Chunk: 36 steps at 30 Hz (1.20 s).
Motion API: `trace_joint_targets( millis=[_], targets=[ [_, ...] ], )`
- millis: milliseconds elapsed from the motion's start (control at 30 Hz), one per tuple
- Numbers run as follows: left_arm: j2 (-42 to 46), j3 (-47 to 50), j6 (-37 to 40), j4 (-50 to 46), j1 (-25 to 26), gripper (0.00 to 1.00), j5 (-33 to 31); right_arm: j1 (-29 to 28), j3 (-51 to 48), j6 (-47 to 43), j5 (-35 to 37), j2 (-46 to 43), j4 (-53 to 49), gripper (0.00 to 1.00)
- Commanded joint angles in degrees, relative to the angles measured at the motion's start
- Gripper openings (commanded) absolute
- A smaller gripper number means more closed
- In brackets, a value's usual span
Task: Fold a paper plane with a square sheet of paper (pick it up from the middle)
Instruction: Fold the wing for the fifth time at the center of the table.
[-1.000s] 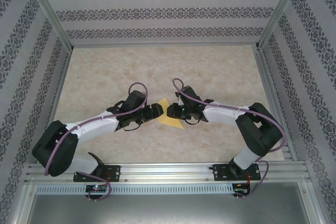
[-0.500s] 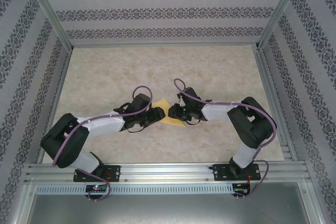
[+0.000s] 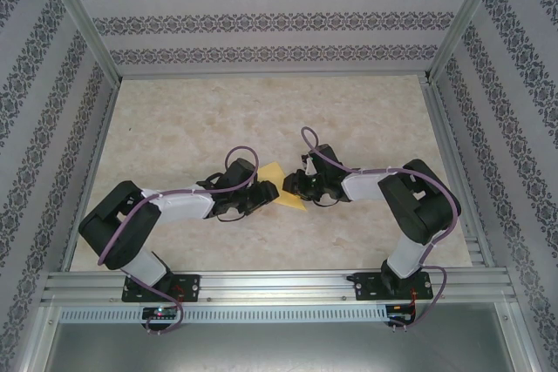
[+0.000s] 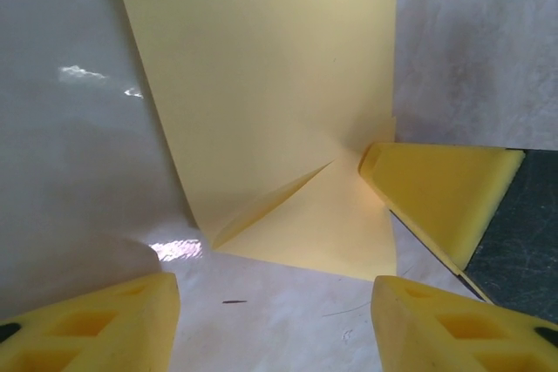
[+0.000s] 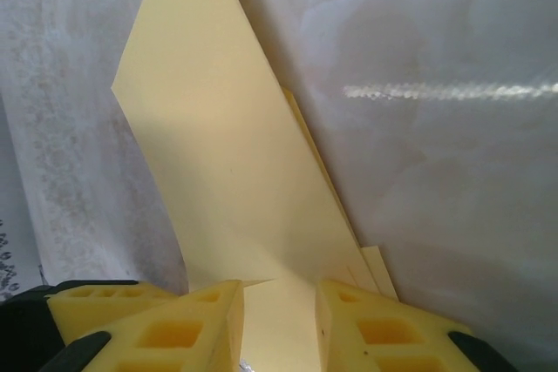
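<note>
Patterned walls (image 3: 261, 19) box in a mottled beige bench (image 3: 174, 119), and at its middle lies the square sheet of paper (image 4: 270, 111), flat, with one corner flap (image 4: 323, 224) already turned over. Left of the sheet, the left gripper (image 4: 272, 292) hovers low. Its jaws are released and wide with nothing between them, and the sheet's near corner is just ahead. Right of the sheet, the right gripper (image 5: 279, 294) straddles the paper, jaws narrowly parted rather than clenched and tips down on it. That's pinning, I'd say, not pinching.

The step looks like setting the next fold. To do it well, hold that pin firm while the left slides low and slow under the edge by the flap, so the sheet doesn't skate or buckle.

Room? Plenty, with open bench beyond the sheet and the walls and near rail (image 3: 279, 283) well apart from it. The tight spot is the two grippers, nearly nose to nose over the sheet.
</note>
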State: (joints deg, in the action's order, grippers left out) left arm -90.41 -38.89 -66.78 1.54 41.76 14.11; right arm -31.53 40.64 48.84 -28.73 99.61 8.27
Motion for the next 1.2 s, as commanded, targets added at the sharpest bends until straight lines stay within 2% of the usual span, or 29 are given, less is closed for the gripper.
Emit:
trace_joint_targets(
  millis=[0,267,533,867,1167],
  targets=[
    [-1.2,-1.6,-1.6,3.6,0.9,0.58,1.0,0.9,-2.1,0.7,1.7,2.9,-0.6,0.28],
    [-2.5,-2.1,-1.8,4.0,1.0,0.55,1.2,1.1,-2.4,0.8,1.4,3.3,-0.1,0.28],
    [-3.4,-3.0,-1.3,4.8,1.0,0.47,1.6,1.3,-2.7,0.9,0.7,4.0,0.5,0.25],
    [-3.8,-2.9,-0.9,7.5,1.0,0.46,1.5,1.5,-3.2,0.9,0.3,3.9,1.1,0.25],
    [-1.1,0.8,-2.7,12.5,1.0,0.45,-2.1,1.9,-3.6,0.9,0.0,3.7,1.6,0.26]
  ],
)
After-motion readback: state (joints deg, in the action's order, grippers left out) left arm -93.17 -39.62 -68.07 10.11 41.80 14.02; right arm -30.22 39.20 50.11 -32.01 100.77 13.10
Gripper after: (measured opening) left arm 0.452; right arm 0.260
